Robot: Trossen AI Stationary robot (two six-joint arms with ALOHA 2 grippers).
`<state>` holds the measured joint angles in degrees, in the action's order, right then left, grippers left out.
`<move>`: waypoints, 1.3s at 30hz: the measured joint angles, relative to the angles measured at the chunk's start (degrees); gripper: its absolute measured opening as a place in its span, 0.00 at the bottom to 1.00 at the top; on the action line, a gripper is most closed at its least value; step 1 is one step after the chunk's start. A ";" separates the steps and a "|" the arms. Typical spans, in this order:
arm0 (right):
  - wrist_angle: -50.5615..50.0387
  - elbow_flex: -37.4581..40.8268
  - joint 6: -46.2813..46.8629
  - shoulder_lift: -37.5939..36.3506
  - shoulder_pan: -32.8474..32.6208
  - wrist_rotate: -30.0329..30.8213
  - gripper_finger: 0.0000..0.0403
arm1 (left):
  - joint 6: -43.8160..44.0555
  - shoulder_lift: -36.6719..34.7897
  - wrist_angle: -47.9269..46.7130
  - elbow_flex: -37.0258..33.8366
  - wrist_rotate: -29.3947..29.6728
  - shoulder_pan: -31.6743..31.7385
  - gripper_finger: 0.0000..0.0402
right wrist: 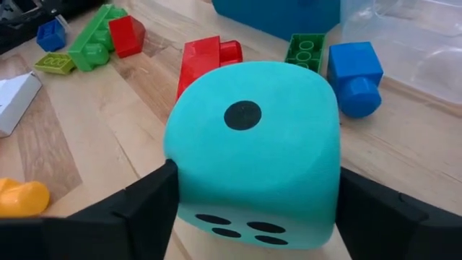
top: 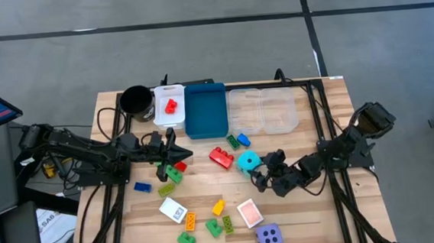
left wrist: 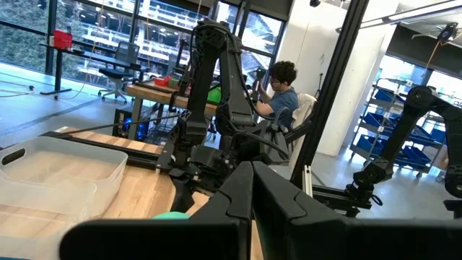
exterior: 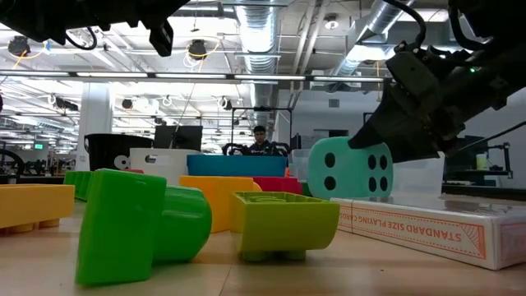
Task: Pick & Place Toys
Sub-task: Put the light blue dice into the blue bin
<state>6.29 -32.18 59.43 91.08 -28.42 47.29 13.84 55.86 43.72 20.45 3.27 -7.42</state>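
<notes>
The right gripper point(right wrist: 253, 209) has its fingers spread either side of the cyan die point(right wrist: 254, 148) – touching its flanks, not plainly clamped. The die sits mid-table, one-pip face toward the wrist camera, a four-pip face showing in the low view. Just beyond it lie a red brick point(right wrist: 206, 59), a green brick point(right wrist: 305, 52) and a blue brick point(right wrist: 355, 74). The left gripper point(top: 175, 151), fingers closed, hovers near the white tray point(top: 161, 114).
</notes>
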 joint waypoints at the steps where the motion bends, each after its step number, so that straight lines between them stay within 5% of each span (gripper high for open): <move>1: 0.14 0.00 0.07 0.01 -0.01 0.28 0.74 | 0.01 -0.01 0.00 0.00 0.00 0.00 0.00; 17: 11.10 0.20 -10.27 -0.27 -2.25 5.86 0.74 | 0.01 0.01 0.00 0.00 0.26 0.00 0.00; 29: 14.24 -12.58 -36.36 -0.34 6.19 9.38 0.74 | -0.77 0.01 0.19 0.00 0.20 0.00 0.00; 34: 14.20 -18.15 -44.61 -0.38 15.23 2.54 0.74 | -1.57 0.01 0.20 0.00 0.17 0.00 0.00; 39: 13.07 -21.75 -45.94 -0.41 26.87 -11.69 0.74 | -1.57 0.01 0.20 0.00 0.15 -0.02 0.00</move>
<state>19.36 -53.94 13.49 90.67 -1.55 35.60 12.27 55.88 43.92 20.45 3.42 -7.44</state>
